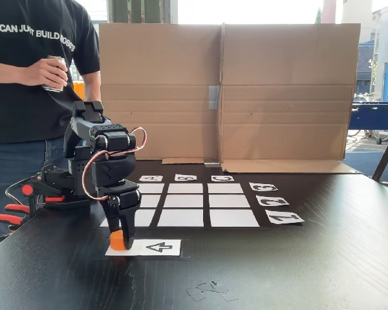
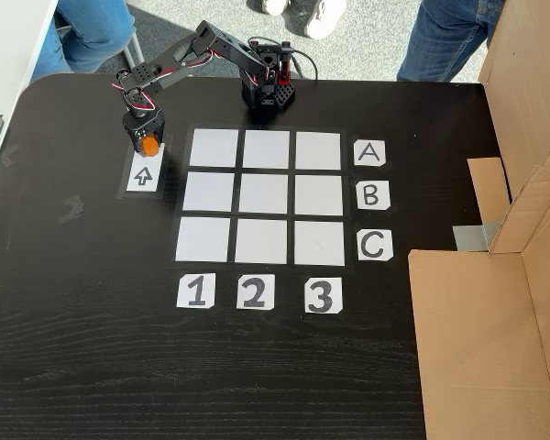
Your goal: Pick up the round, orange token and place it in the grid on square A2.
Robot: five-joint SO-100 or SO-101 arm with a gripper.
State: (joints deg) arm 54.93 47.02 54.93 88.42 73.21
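Right now your claw [image 2: 146, 143] stands over the arrow card [image 2: 143, 174], its jaws narrowed around the token [image 2: 148, 145], which sits at the card's far end on the worktop [image 2: 92, 348]. Seen from the high fixed view, square A2 [image 2: 267, 149] lies at about three o'clock from the claw, one cell past the nearest square of the grid [image 2: 178, 197], so your carry runs straight sideways along the A row.
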